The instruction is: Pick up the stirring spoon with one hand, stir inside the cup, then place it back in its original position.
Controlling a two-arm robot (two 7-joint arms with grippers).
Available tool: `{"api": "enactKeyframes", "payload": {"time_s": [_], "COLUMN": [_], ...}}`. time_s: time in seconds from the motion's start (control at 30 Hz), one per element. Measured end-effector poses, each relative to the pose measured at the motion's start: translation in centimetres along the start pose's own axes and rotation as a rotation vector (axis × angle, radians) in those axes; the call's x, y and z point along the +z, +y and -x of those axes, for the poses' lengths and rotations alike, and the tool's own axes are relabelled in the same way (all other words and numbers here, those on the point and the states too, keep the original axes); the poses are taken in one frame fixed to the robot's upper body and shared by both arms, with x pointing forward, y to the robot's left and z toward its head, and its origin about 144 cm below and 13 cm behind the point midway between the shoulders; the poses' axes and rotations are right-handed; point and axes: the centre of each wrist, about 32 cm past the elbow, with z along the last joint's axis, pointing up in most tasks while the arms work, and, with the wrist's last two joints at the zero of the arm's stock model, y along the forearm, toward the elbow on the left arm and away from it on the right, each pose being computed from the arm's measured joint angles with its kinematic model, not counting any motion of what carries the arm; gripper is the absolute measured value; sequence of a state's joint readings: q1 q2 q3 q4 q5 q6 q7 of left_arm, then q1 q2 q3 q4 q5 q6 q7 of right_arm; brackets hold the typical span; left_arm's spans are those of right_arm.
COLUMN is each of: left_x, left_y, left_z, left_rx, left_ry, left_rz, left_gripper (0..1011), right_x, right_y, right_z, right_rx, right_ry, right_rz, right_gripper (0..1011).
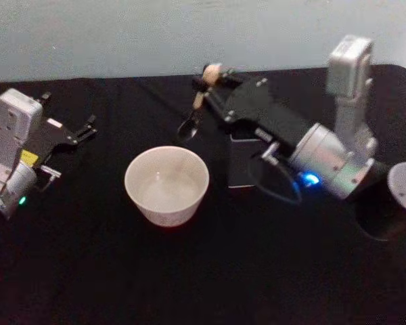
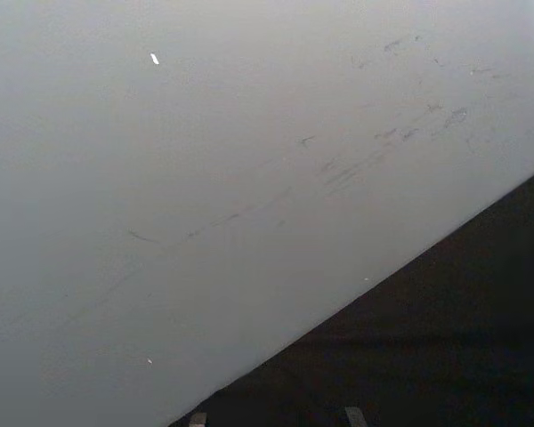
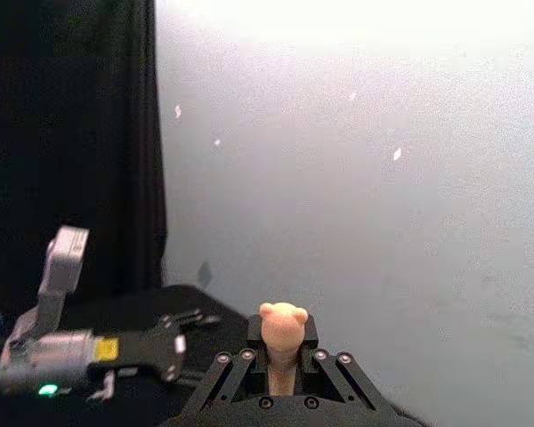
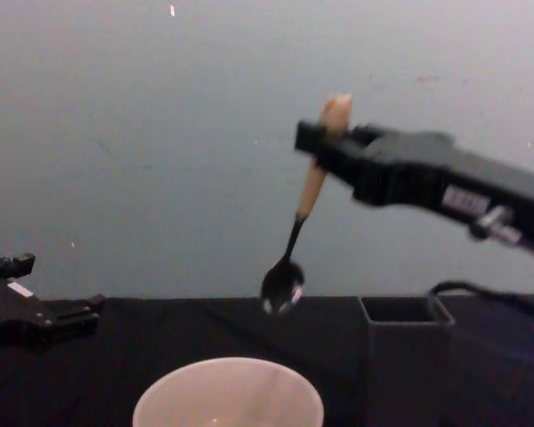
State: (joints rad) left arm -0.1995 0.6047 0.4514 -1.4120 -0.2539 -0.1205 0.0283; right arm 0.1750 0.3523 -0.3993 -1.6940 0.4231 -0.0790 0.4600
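The right gripper is clamped on the beige handle of the stirring spoon, just under its rounded top, and holds it in the air with the dark bowl hanging down and the shaft tilted. The spoon is out of the dark square holder, and its bowl hangs over the black worktop beyond the cup, near the cup's far rim and a little toward the holder's side. From the chest view it looks clear above rim height. I would call this the carry back to the holder, with the pick-up and the stirring done. The next move, as I judge it, is to bring the spoon across until the bowl is over the holder's mouth. Then it can be lowered inside without knocking the rim. The cup's mouth is far wider than the spoon, so there was good room to circle. The holder stands just beside the cup on the robot's right, close under the right arm, which needs watching on the way down. The left gripper lies parked well off at the left, its fingers apart and empty, leaving bare cloth between it and the cup.
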Motion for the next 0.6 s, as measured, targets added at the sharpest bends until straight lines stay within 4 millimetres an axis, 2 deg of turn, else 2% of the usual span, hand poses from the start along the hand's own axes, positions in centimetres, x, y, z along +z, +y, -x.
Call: {"api": "enactKeyframes", "payload": {"time_s": [0.33, 0.6], "left_x": [0.0, 0.0], "left_y": [0.0, 0.0], "left_z": [0.0, 0.0], "left_rx": [0.000, 0.000], "left_ry": [0.000, 0.000], "left_rz": [0.000, 0.000], "left_gripper": [1001, 1001], "right_x": [2.6, 3.3], "right_y": [-1.9, -3.7], "right_z": [-1.4, -1.9], "right_rx": [-0.064, -0.112], "right_ry": [-0.037, -0.062], "right_rz": [-0.031, 0.027], "right_gripper": [205, 205]}}
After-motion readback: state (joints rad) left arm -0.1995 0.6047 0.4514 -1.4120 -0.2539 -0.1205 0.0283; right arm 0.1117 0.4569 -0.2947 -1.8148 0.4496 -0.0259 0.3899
